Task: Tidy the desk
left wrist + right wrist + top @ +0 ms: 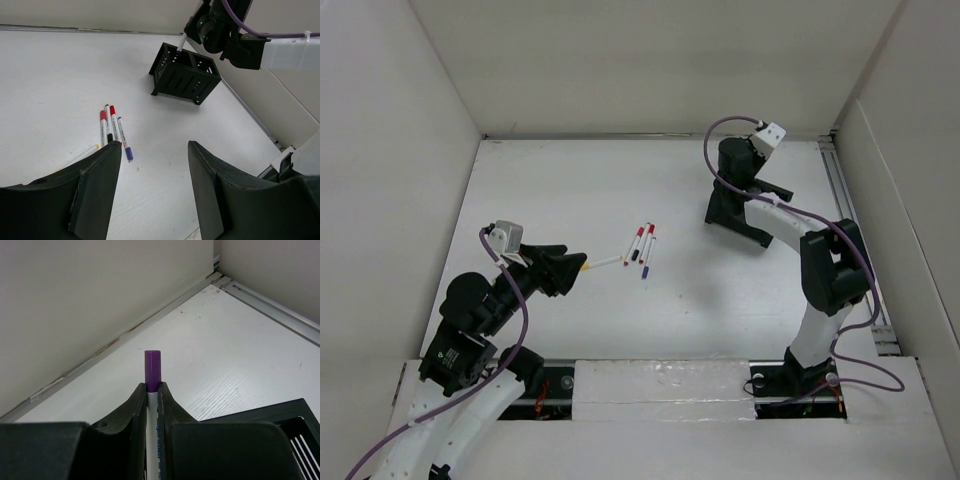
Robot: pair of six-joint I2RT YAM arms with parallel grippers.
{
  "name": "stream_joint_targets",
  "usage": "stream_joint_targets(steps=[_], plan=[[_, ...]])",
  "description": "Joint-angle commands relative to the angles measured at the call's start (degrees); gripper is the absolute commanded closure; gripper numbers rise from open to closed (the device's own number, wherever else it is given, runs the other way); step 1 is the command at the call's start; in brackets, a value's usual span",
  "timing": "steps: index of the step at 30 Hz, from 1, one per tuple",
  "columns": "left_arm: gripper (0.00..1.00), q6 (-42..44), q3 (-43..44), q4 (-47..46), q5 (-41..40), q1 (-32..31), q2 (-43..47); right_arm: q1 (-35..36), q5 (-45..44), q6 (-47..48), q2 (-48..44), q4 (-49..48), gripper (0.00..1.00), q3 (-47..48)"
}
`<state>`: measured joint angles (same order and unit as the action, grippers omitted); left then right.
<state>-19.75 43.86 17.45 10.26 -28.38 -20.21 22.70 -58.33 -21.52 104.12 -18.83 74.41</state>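
Right gripper (152,390) is pinching the purple-capped white marker (152,362) upright at the rim of the black slotted plastic organizer box (185,75), far right on the flat matte-white desk (570,190), while the left gripper (154,147) hangs spread wide over its near left, close to five loose capped markers (642,248)
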Motion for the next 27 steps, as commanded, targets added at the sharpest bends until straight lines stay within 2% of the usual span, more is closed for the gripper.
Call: stream_joint_targets(steps=[1, 8, 16, 17, 23, 25, 27], plan=[[0.48, 0.4, -0.2, -2.5, -0.3, 0.3, -0.6, -0.3, -2.6, 4.3, -1.7, -8.2, 1.00, -2.0], [0.48, 0.5, -0.1, -2.4, -0.1, 0.3, -1.1, 1.3, -4.9, 6.7, -1.5, -13.1, 1.00, -6.6], [0.48, 0.5, -0.1, -2.5, 0.3, 0.3, -1.2, 3.8, -7.9, 5.6, -0.5, -13.0, 1.00, -7.7], [0.48, 0.5, -0.1, -2.6, 0.3, 0.3, -1.2, 4.5, -8.0, 5.4, -0.9, -13.0, 0.93, -8.5], [0.48, 0.6, 0.0, -2.6, 0.3, 0.3, -0.8, 7.2, -7.8, 4.0, -7.4, -12.6, 0.69, -10.8], [0.48, 0.6, -0.1, -2.5, 0.2, 0.3, -0.9, 7.7, -7.7, 3.7, -8.5, -12.2, 0.68, -11.5], [0.48, 0.6, 0.0, -2.4, 0.4, 0.3, -0.8, 8.5, -7.6, 2.3, -9.9, -10.0, 0.60, -11.5]])
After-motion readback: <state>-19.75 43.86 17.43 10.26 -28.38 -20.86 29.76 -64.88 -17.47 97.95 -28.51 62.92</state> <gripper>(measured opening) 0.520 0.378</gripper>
